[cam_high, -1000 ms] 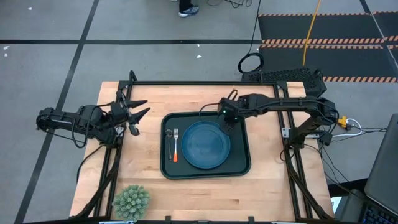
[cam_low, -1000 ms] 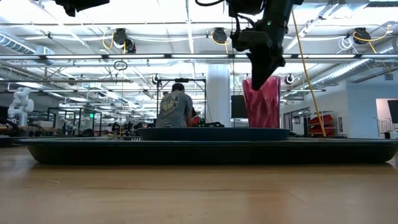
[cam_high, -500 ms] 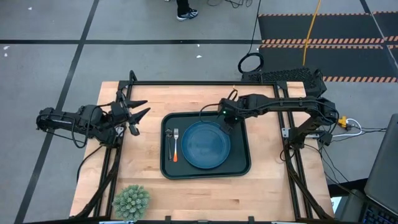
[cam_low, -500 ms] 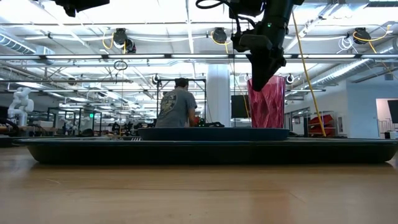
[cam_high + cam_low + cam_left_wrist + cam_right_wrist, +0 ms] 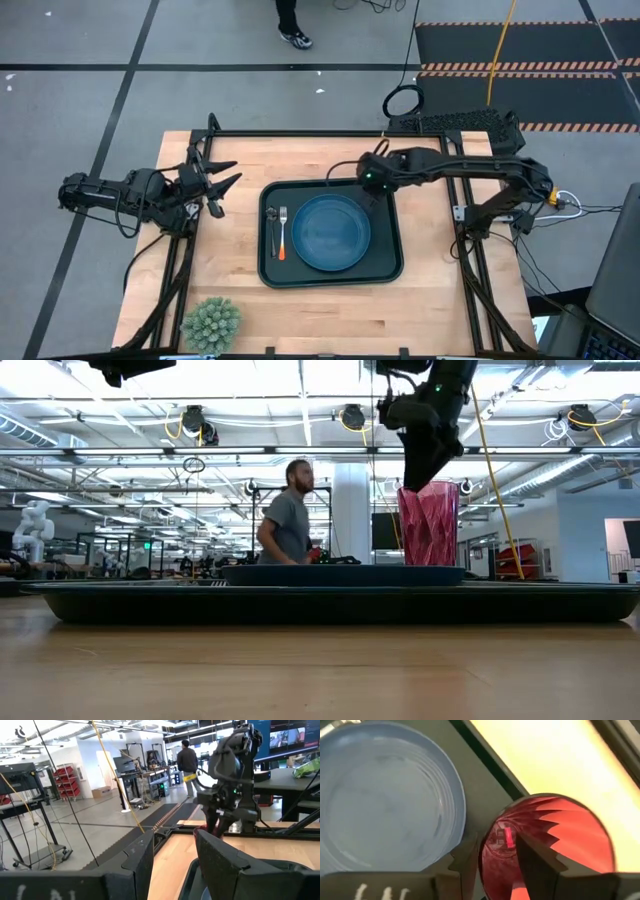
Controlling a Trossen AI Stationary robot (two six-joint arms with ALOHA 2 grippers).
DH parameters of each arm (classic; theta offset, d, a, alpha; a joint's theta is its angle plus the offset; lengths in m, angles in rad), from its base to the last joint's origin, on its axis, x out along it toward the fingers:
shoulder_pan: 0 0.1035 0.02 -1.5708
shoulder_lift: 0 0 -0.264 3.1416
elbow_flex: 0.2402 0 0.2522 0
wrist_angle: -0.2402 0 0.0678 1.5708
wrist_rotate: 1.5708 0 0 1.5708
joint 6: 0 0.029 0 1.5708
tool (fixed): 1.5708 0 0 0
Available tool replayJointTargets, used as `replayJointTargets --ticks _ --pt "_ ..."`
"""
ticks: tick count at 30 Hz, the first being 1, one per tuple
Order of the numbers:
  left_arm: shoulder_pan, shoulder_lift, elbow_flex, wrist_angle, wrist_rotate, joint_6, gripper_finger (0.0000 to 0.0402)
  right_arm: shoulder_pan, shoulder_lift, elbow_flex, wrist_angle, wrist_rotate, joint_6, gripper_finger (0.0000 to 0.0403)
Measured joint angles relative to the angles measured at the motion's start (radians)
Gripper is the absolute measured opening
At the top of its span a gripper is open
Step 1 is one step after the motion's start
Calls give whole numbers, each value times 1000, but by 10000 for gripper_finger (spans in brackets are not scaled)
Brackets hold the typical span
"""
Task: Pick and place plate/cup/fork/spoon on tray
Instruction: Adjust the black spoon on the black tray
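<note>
In the middle of the table, the tray (image 5: 330,275) holds the spoon (image 5: 271,228), fork (image 5: 283,232) and plate (image 5: 331,232). At its far corner the cup (image 5: 428,525) stands upright, the right gripper (image 5: 420,477) spread open over its rim. Off to the side, the left gripper (image 5: 222,176) waits spread.

Bright ceiling lights (image 5: 300,400) are shining from above and making white glare in the low view. The wooden surface (image 5: 555,765) is glowing pale yellow, washed out, in the right wrist view. The red cup (image 5: 555,840) is looking a bit blurry up close. Shadows are staying soft and faint.
</note>
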Motion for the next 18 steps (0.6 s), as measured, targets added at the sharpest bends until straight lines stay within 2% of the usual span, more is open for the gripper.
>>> replayJointTargets --ticks 14,18 --pt "0 0 0 -19 0 -6 152 17 -207 1 7 6 17 131" --pt "0 0 0 -84 0 -98 152 41 -286 1 1 85 21 131"
